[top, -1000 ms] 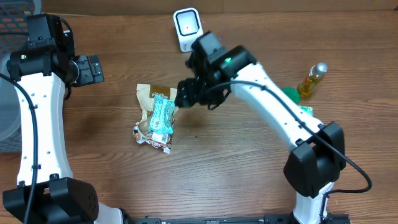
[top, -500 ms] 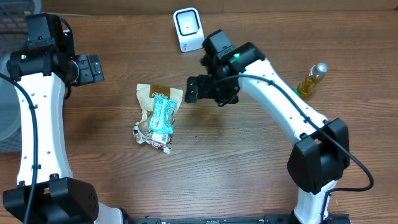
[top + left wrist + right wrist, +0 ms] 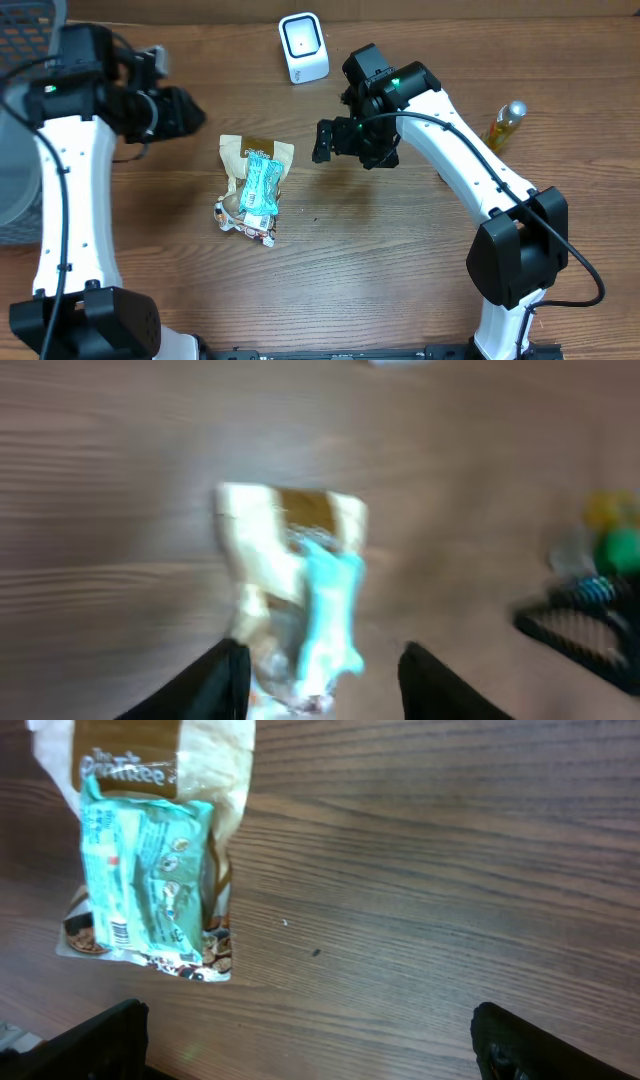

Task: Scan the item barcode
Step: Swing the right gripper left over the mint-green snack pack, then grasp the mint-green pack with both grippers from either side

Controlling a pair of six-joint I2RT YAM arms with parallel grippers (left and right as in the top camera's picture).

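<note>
Brown wood-grain table (image 3: 330,270) fills every view, with a grey mesh basket (image 3: 22,35) cut off at the 10 o'clock corner of the overhead view.

At 8 o'clock from the white box-shaped barcode scanner (image 3: 303,47), the left gripper (image 3: 185,108) hangs above bare wood. In its wrist view the left gripper (image 3: 325,685) has its two black fingers (image 3: 220,682) partly spread, with nothing between them and nothing touched. The right gripper (image 3: 352,145) sits near the table's middle. Its wrist view shows the right gripper (image 3: 310,1045) with jaws spread wide to the lower corners, empty and clear of the packets.

The teal plastic snack packet (image 3: 261,185) lies flat at 9 o'clock from the table's centre and 7 o'clock from the scanner, well apart from it. Its long axis runs roughly 12 to 6 o'clock. The teal packet (image 3: 150,880) has its printed face up, with a small barcode near its 6 o'clock end. It rests on a beige paper pouch with a brown band (image 3: 240,152), which sticks out at 12 o'clock, with its glossy printed end (image 3: 243,222) showing at 6 o'clock.

A yellow plastic bottle (image 3: 503,125) lies at 3 o'clock. The left wrist view is smeared, so the packet (image 3: 325,610) there shows no print. Part of the pouch is covered.
</note>
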